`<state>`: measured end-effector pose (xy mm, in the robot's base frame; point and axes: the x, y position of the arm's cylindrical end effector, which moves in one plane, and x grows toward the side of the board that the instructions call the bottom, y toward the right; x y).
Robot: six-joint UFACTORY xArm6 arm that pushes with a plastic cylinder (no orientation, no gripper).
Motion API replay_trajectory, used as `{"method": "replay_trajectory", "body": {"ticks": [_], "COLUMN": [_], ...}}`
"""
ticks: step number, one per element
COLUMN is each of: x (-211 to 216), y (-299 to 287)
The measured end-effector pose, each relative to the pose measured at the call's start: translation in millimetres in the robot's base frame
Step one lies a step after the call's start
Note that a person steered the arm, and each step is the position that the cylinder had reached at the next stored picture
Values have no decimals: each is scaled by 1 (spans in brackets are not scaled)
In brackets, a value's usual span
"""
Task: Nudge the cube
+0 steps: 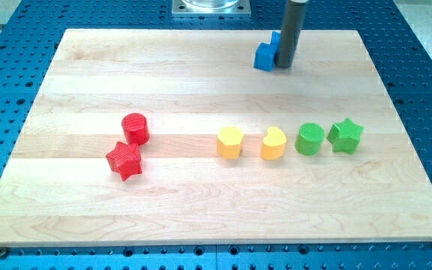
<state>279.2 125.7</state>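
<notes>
A blue cube (264,56) sits near the view's top, right of centre, on the wooden board (201,217). My tip (284,64) is the lower end of a dark rod that comes down from the view's top. It stands right against the cube's right side and hides part of it; it looks to be touching.
A red cylinder (135,128) and a red star (124,160) lie at the left. Two yellow blocks (230,142) (274,143), a green cylinder (310,139) and a green star (345,135) form a row at the right. A metal base (211,7) is at the top.
</notes>
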Motion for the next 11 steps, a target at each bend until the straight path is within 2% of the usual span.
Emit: {"method": "replay_trajectory", "body": {"ticks": [1,2,3,4,5,6,7,8,9,10,11], "x": [-7,12,79,78,48,28,88,70,20,28,68], "y": [-28,-120,-147,-152,-109,-140,-171,-159,-153,-196,-213]}}
